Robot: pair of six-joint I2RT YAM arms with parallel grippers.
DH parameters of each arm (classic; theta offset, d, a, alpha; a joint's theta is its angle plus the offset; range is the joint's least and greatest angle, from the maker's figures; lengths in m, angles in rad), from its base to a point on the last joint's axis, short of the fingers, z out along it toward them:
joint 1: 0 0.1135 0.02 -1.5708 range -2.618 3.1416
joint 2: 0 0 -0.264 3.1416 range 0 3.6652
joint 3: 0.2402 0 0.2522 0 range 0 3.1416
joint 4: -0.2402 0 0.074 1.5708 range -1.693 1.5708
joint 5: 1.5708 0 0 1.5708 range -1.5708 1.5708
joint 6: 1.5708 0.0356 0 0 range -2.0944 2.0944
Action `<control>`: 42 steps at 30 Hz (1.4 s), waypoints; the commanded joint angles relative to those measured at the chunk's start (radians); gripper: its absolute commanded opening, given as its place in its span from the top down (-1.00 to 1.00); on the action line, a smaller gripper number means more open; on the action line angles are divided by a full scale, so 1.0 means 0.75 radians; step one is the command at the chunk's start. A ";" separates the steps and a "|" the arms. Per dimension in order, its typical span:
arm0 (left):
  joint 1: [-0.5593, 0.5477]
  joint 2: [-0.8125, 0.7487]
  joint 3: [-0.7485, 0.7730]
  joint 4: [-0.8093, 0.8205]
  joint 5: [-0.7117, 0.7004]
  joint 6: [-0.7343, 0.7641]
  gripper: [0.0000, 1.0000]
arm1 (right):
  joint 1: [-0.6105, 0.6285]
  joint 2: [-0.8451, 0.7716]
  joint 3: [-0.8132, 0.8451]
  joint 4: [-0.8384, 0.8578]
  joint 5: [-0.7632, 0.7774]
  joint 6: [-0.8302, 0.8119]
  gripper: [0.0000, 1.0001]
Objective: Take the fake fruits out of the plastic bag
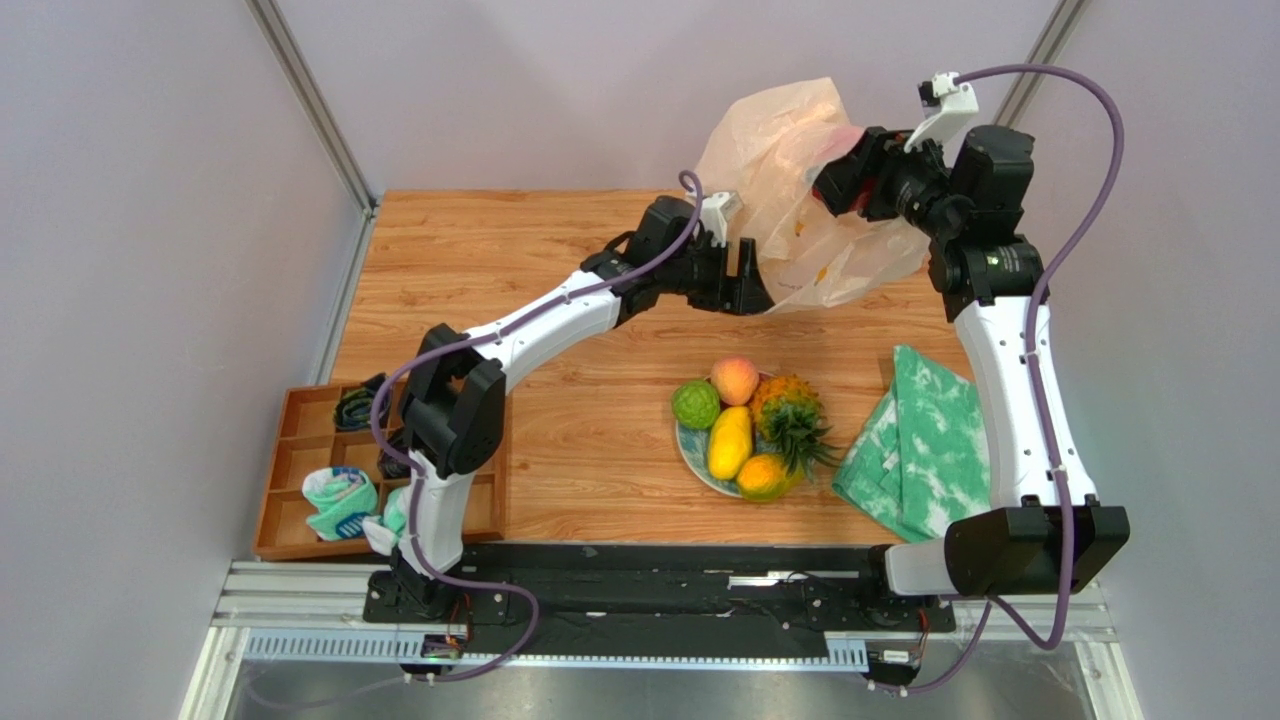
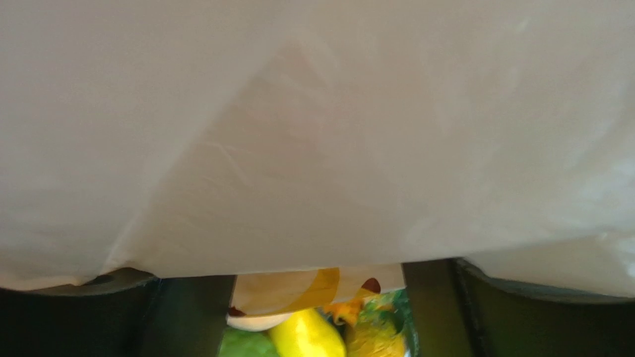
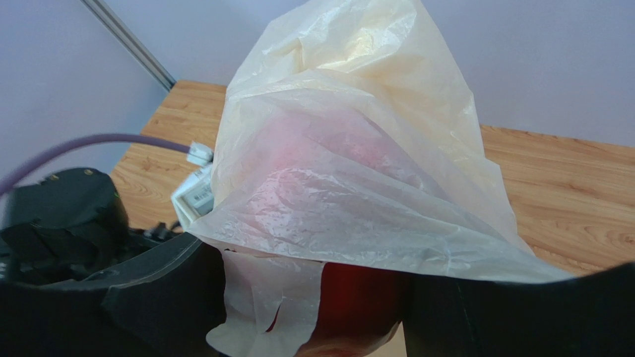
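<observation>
Plastic bag (image 1: 796, 180): held raised in the upper centre-right of the overhead view. It is translucent and crumpled, with yellow print low on its side. Its lower end hangs clear of the surface (image 1: 496, 240).
Right fingers (image 3: 164, 297): closed on the bag from its right side. A glossy red fruit (image 3: 358, 294) is seen bare between them, below the film's edge, still partly inside the bag.
Left fingers (image 2: 74, 320): spread wide apart at the bag's lower left edge. The film fills the upper part of the wrist view, and nothing is seen clamped.
Fake fruits (image 1: 747, 425): outside the bag, gathered on a plate (image 1: 687, 447) in the lower centre. They are a bumpy green fruit (image 1: 696, 405), a peach (image 1: 735, 380), a leafy pineapple (image 1: 789, 413), a long mango (image 1: 730, 444) and a rounder mango (image 1: 763, 477).
Cloth (image 1: 917, 443): green-and-white, lying just right of the plate.
Tray (image 1: 293, 518): wooden and compartmented, at the lower left, partly hidden by the left arm.
</observation>
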 commanded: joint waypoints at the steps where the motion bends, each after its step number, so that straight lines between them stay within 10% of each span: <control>1: 0.099 -0.195 -0.100 0.113 0.109 0.019 -0.94 | -0.011 -0.023 -0.054 -0.120 0.011 -0.197 1.00; 16: 0.126 -0.115 -0.016 0.259 0.247 -0.040 -0.97 | -0.087 0.065 -0.490 -0.327 0.573 -0.637 1.00; 25: 0.122 -0.076 0.024 0.261 0.242 -0.060 -0.98 | -0.138 0.086 -0.732 -0.230 0.560 -0.717 0.98; 35: 0.121 -0.036 0.037 0.259 0.257 -0.097 -0.98 | -0.161 0.155 -0.693 -0.343 0.432 -0.785 -0.86; 42: 0.124 -0.025 0.045 0.259 0.265 -0.107 -0.98 | -0.189 0.182 -0.658 -0.357 0.373 -0.754 -1.00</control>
